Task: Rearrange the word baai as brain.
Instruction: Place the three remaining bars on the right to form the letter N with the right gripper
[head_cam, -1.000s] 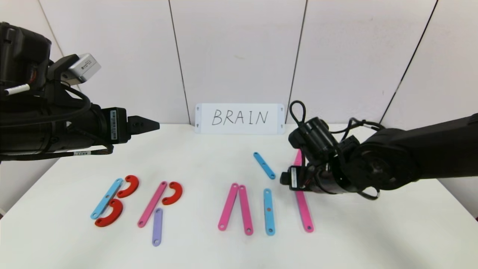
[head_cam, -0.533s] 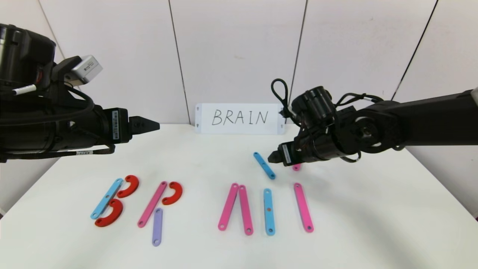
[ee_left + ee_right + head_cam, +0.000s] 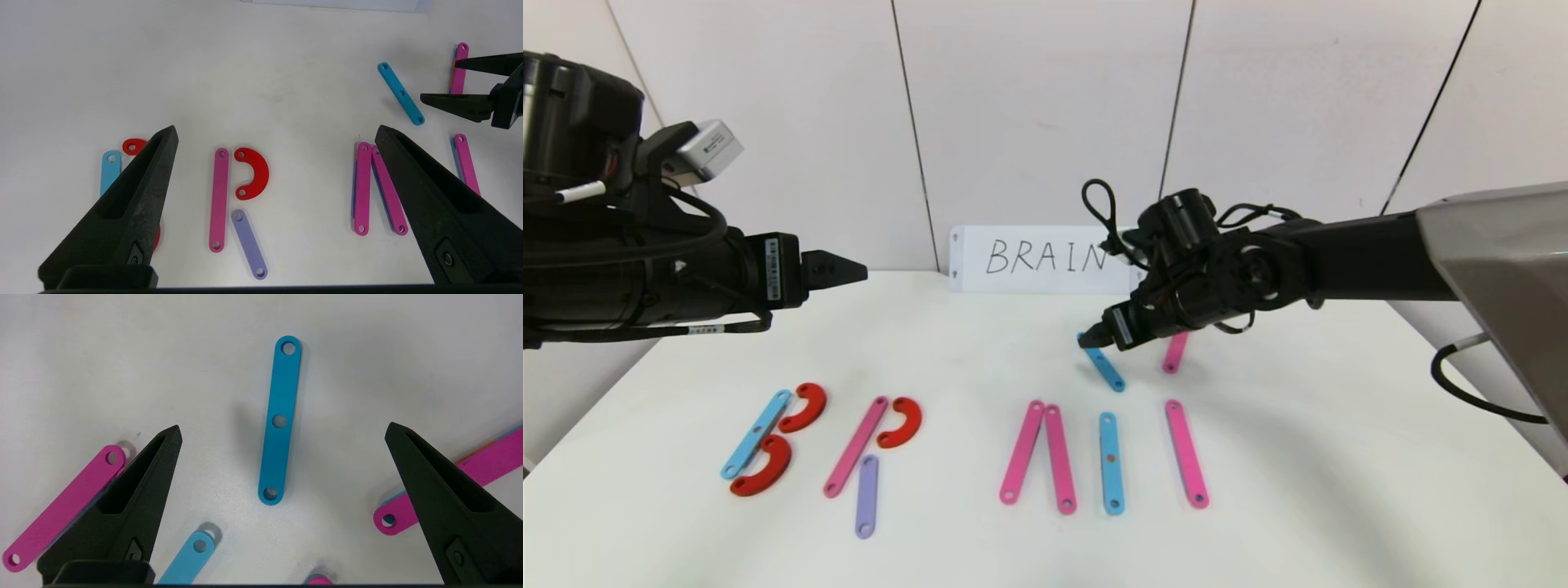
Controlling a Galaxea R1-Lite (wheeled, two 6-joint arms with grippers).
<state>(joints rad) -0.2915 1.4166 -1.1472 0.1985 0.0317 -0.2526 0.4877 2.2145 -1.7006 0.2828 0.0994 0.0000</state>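
Observation:
The word lies along the table's front: a light-blue strip (image 3: 756,433) with two red curves (image 3: 805,407), a pink strip (image 3: 856,447) with a red curve (image 3: 901,421) and a purple strip (image 3: 867,496), two leaning pink strips (image 3: 1022,452), an upright blue strip (image 3: 1112,462) and a pink strip (image 3: 1186,453). A loose blue strip (image 3: 1104,365) (image 3: 280,420) lies slanted behind them. My right gripper (image 3: 1092,336) (image 3: 284,428) hovers open over its far end, jaws straddling it without touching. Another pink strip (image 3: 1174,353) lies beneath that arm. My left gripper (image 3: 849,268) (image 3: 277,128) hangs open and empty, high at the left.
A white card reading BRAIN (image 3: 1045,259) stands against the back wall. The white table (image 3: 1339,490) has bare surface at the right and front. The right arm (image 3: 1339,253) stretches across the back right.
My right gripper has risen from the front pink strip and swung back and left to the loose blue strip. The pink strips stay on the table. The left arm has held still.

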